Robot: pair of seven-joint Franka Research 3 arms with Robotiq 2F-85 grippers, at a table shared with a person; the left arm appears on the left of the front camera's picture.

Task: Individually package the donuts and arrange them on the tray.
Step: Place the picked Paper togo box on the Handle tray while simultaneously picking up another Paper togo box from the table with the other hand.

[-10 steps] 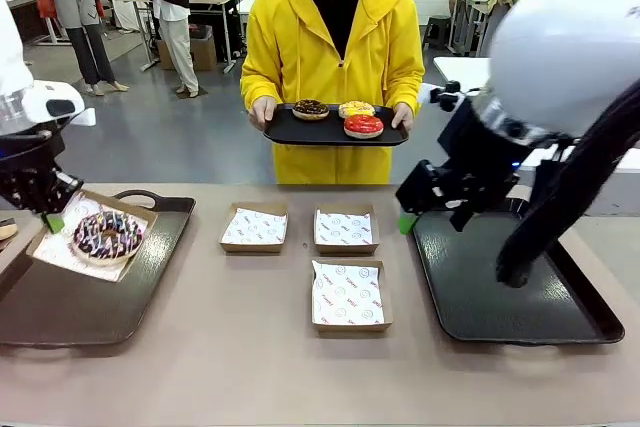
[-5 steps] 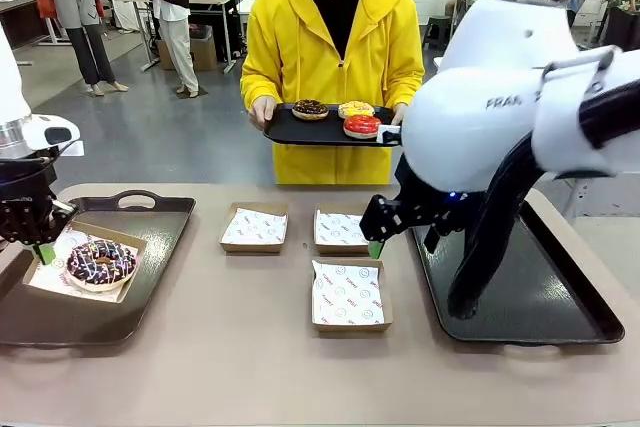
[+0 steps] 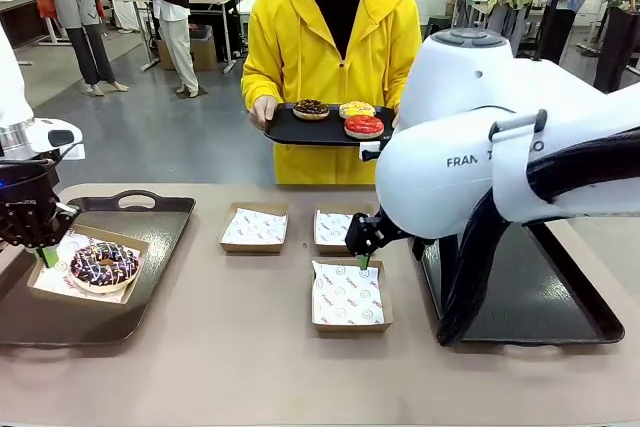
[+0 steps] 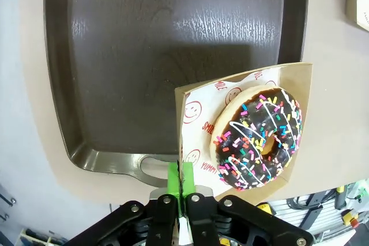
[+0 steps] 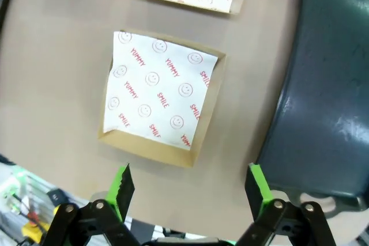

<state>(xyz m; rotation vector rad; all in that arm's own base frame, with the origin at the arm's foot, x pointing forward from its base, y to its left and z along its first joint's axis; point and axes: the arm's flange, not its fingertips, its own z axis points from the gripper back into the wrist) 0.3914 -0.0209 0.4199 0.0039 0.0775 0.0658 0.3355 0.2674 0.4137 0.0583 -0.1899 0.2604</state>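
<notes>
Front view: a tan table (image 3: pixel 250 357); beyond it a person (image 3: pixel 330 37) holds a black tray (image 3: pixel 290 133) bearing three donuts (image 3: pixel 363 126). The sprinkled chocolate donut (image 3: pixel 103 264) sits in a carton (image 3: pixel 52 283) on the left tray (image 3: pixel 150 257).

Left wrist view: left gripper (image 4: pixel 180 178) pressed together, pinching that carton's corner.

Right wrist view: right gripper (image 5: pixel 190 185) spread wide above an empty carton (image 5: pixel 158 93) beside the right tray (image 5: pixel 328 84).

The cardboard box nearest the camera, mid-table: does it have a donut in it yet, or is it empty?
Empty: the box holds just its bare printed paper liner; the right gripper hovers open near it.
</notes>
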